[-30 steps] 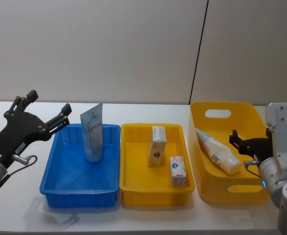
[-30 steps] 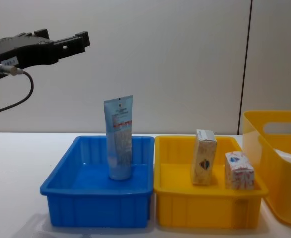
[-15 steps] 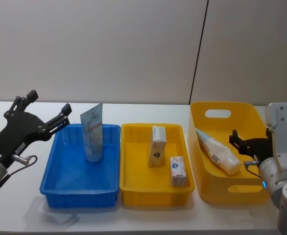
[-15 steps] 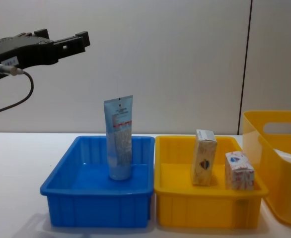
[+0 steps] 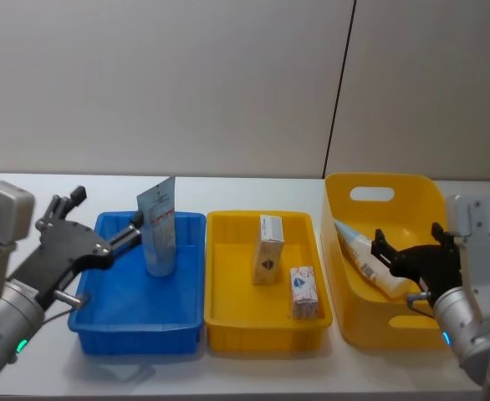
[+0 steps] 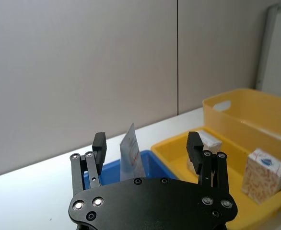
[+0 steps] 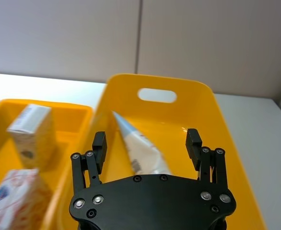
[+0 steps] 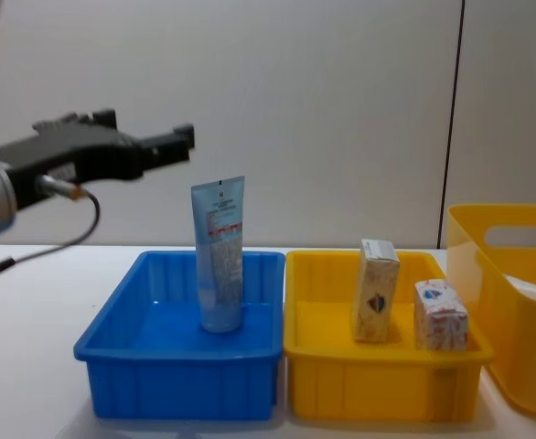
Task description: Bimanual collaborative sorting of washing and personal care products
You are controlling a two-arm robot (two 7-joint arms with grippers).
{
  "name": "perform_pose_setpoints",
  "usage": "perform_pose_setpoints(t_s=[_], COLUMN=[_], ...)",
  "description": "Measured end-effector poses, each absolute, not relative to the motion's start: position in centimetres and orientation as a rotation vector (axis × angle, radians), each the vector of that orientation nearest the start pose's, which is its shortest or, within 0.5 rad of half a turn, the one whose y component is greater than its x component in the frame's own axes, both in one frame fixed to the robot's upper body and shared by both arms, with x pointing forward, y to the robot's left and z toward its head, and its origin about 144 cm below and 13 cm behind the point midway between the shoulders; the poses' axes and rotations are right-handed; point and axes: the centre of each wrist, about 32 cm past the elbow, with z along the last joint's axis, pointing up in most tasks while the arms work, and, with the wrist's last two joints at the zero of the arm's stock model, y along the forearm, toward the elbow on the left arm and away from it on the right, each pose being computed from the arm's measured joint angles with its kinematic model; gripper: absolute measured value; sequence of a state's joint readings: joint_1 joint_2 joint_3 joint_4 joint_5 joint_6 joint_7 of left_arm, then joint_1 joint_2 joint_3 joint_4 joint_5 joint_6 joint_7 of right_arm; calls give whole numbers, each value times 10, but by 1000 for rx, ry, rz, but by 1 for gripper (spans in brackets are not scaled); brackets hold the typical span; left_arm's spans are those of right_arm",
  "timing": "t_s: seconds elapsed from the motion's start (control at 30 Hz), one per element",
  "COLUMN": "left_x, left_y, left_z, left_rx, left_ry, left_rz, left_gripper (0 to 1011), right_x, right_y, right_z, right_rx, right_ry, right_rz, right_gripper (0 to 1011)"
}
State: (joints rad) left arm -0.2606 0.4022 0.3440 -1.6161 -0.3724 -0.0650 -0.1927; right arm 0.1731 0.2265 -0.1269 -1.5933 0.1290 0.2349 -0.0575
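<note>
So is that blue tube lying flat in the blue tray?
No, the blue tube stands upright on its cap end inside the blue tray.

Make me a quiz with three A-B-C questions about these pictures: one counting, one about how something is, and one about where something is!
1. How many cartons are in the yellow tray? A one. B two. C four.
2. The left gripper is: A open. B shut with nothing in it. C shut on a carton.
3. The bluish tube stands: A in the blue tray. B in the yellow tray. C in the left gripper.

Answers:
1 B, the taller cream carton and the small white carton stand there.
2 A, its fingers are spread wide apart.
3 A, it stands upright on the blue tray's floor.
</note>
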Motion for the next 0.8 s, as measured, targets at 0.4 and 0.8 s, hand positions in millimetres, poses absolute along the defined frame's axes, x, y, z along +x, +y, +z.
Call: perform_pose_setpoints(t_s=[0.4, 0.8], left_x=[496, 492], left_y=[207, 198], left_z=[1209, 1204], left_rx=[25, 60], left_ry=[-253, -267], left_rz=[1106, 1123], left_gripper=[1001, 1001], right_x=[470, 445], right_y=[-244, -237], right_z=[1195, 1189], right_rx=[-46, 22], right_ry=[-73, -74], right_rz=[-1353, -1235], right_gripper=[1002, 1002])
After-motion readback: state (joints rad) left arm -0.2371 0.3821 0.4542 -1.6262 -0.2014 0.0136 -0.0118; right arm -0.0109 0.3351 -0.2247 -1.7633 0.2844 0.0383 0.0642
